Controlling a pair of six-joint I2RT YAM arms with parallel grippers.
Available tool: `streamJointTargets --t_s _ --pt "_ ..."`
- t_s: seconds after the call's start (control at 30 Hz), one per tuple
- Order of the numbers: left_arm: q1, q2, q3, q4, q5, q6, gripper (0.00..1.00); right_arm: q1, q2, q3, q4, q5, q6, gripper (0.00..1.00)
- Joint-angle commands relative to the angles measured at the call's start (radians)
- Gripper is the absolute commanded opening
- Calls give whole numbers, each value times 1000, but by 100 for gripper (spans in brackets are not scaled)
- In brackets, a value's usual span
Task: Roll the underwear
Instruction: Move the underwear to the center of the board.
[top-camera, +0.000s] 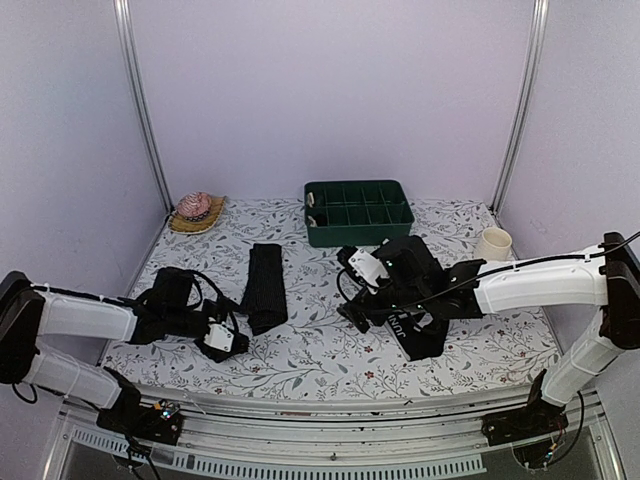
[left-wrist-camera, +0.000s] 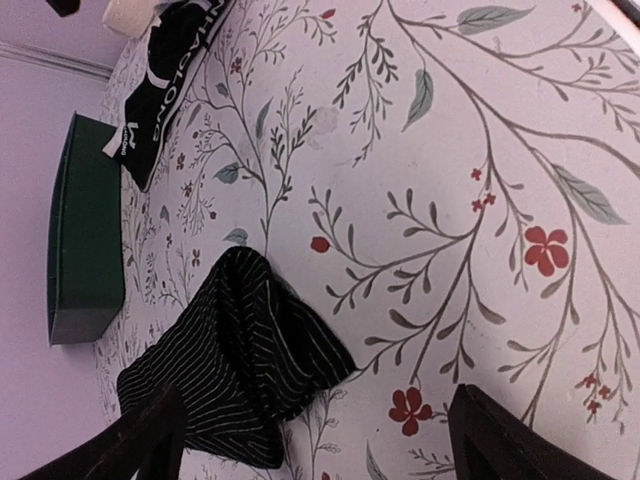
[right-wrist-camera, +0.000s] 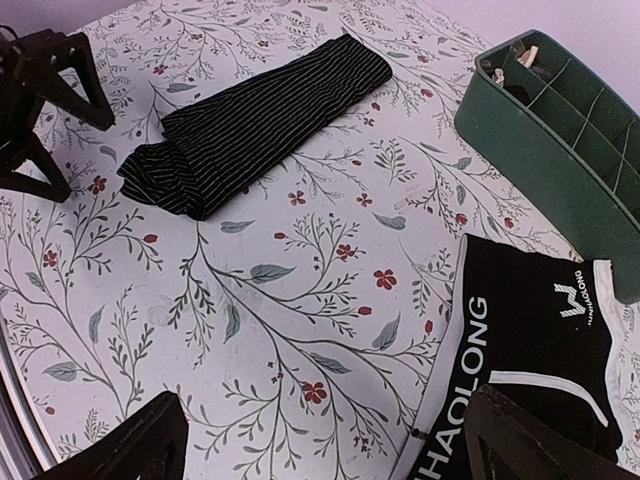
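A black pinstriped underwear lies folded into a long strip left of the table's middle. It also shows in the right wrist view. Its near end lies in front of my left gripper, which is open and empty just above the cloth; in the top view the left gripper is at the strip's near end. A second black underwear with white "HAOLONG" waistband lettering lies flat on the right, partly under my right arm. My right gripper is open and empty at its left edge.
A green divided tray stands at the back middle. A beige cup is at the back right. A pink object on a woven mat is at the back left. A floral cloth covers the table.
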Motion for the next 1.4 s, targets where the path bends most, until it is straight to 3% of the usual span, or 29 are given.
streamJointTargets --t_s 0.0,0.27,0.67,0.9,0.93,1.2,1.37 --pt "-65 71 30 35 -79 -1 92 7 22 35 -12 26 -1 99" --pt "-127 233 83 134 -229 -79 84 10 16 37 -20 37 7 99" --pt "-136 294 142 90 -290 -158 53 13 -7 31 -23 41 4 99" --pt "-137 330 196 35 -273 -192 3 22 -24 17 -5 33 -12 99" --pt "-138 335 208 20 -261 -189 0 23 -29 12 0 31 -17 99" --pt "-237 350 251 -53 -99 -53 0 23 -219 -136 150 19 -86 99" --pt "-358 399 270 -59 -127 11 0 24 -384 -234 202 12 -107 99"
